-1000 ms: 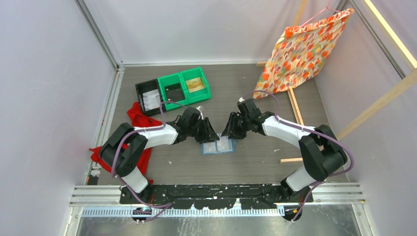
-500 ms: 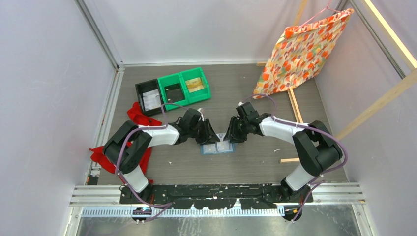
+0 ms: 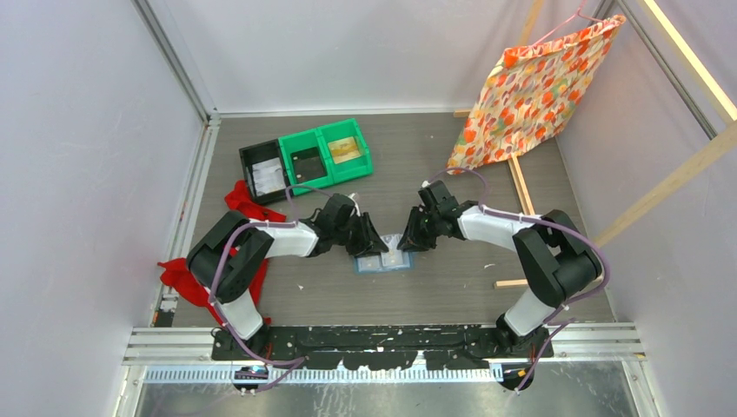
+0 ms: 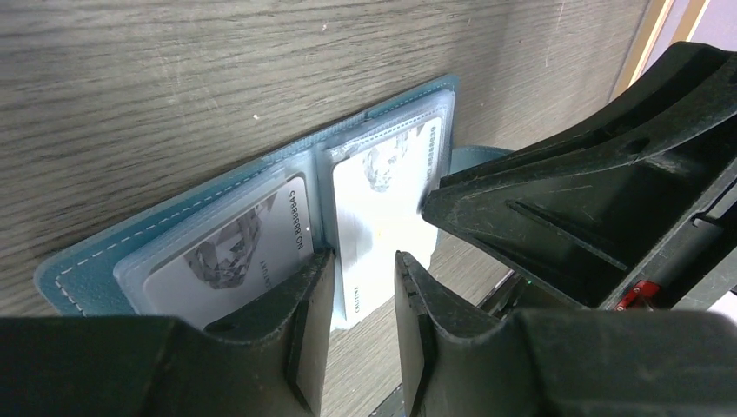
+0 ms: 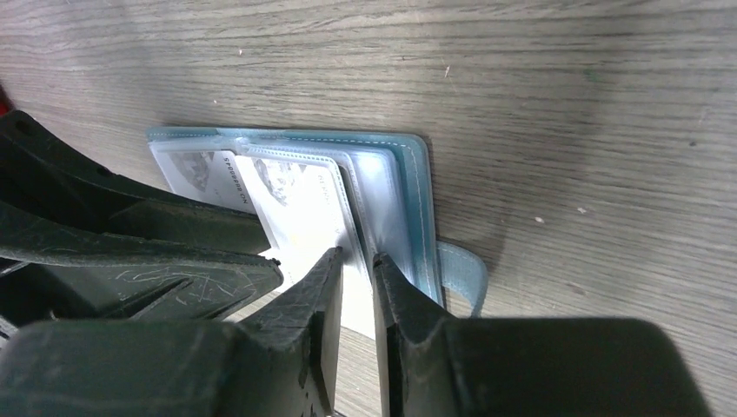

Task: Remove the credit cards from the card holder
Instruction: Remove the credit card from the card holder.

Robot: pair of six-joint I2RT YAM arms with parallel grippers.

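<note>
The light-blue card holder [image 3: 388, 264] lies open and flat on the table; it also shows in the left wrist view [image 4: 87, 274] and the right wrist view [image 5: 415, 195]. A grey card [image 4: 230, 252] sits in one clear sleeve. A pale card [image 4: 382, 195] sticks part way out of the other sleeve and also shows in the right wrist view [image 5: 300, 217]. My left gripper [image 4: 358, 261] is slightly open, tips down at the holder's middle fold, over the pale card's corner. My right gripper [image 5: 358, 256] is narrowly open, tips on the pale card's sleeve edge. The two grippers nearly touch.
Two green bins [image 3: 328, 155] and a black tray [image 3: 263, 171] stand at the back left. A red cloth [image 3: 242, 205] lies by the left arm. A patterned cloth [image 3: 530, 87] hangs on a wooden frame at the back right; a wooden slat [image 3: 521, 187] lies below it.
My right gripper has stayed over the holder's right half. My left gripper has shifted slightly toward the holder. The holder has stayed in place.
</note>
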